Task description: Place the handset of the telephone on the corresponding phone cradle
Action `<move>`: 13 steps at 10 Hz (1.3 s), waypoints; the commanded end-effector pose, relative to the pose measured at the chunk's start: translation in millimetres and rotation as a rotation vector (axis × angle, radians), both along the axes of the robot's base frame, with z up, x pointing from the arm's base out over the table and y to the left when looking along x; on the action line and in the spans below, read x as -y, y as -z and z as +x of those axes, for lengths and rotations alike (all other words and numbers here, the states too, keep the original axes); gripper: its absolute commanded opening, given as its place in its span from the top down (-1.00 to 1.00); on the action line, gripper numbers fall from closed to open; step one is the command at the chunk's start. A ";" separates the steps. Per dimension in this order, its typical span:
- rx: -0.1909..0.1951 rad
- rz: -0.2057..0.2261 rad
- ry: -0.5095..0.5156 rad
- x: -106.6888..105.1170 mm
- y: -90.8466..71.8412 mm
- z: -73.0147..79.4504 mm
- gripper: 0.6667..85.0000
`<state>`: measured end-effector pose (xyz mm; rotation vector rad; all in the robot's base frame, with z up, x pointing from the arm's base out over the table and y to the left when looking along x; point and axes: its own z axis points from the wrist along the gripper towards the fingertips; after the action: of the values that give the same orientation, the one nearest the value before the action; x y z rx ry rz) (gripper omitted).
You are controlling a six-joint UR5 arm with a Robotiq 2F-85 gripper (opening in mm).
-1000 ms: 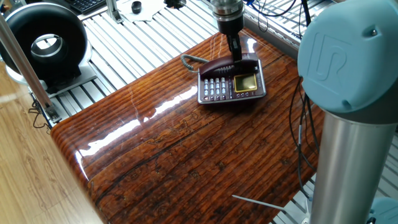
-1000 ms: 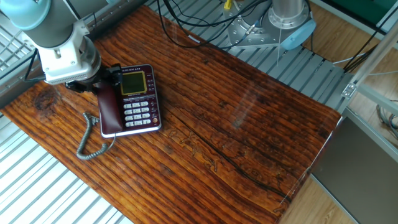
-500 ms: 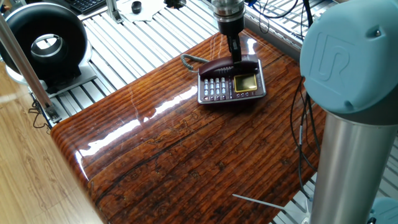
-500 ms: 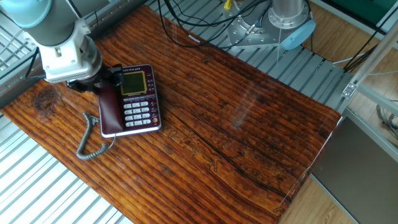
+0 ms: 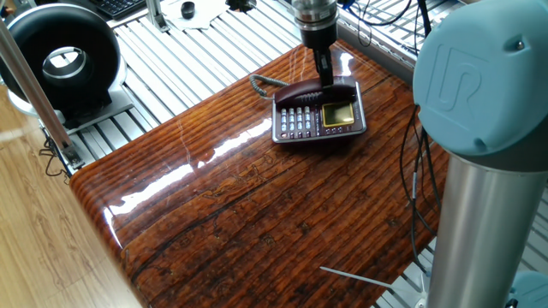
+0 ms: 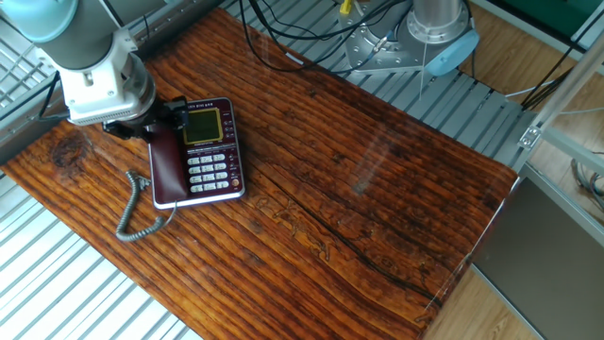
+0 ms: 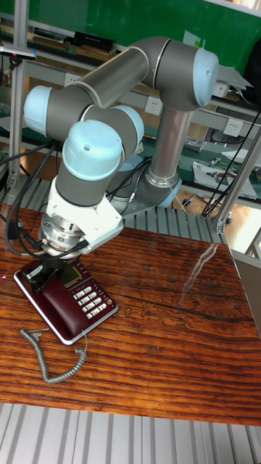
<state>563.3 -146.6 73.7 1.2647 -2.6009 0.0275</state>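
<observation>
The telephone (image 5: pixel 321 120) stands near the table's far edge, with its grey keypad and yellow-green display facing up. The dark maroon handset (image 5: pixel 301 88) lies along the phone cradle at the base's top edge and covers it. Its coiled grey cord (image 6: pixel 140 223) trails off onto the table. My gripper (image 5: pixel 325 79) comes straight down onto the handset's end near the display, with its dark fingers at the handset's sides. The arm's wrist hides the gap between them in the other fixed view, where the gripper (image 6: pixel 149 128) sits at the handset's (image 6: pixel 166 170) upper end. The tall view shows the gripper (image 7: pixel 42 278) over the phone (image 7: pixel 76 301).
A black ring-shaped device (image 5: pixel 60 60) stands on the slatted frame to the left. The arm's large blue-grey joint (image 5: pixel 479 77) fills the right foreground. Cables (image 6: pixel 302 28) lie behind the table. A thin rod (image 5: pixel 364 280) lies near the front edge.
</observation>
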 end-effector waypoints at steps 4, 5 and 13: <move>0.007 0.000 0.006 1.6 -1.6 2.7 0.48; 0.007 -0.008 0.006 3.7 -1.8 2.7 0.48; 0.007 0.001 -0.002 2.9 -0.8 3.0 0.29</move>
<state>565.1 -152.2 74.4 1.2685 -2.5948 0.0462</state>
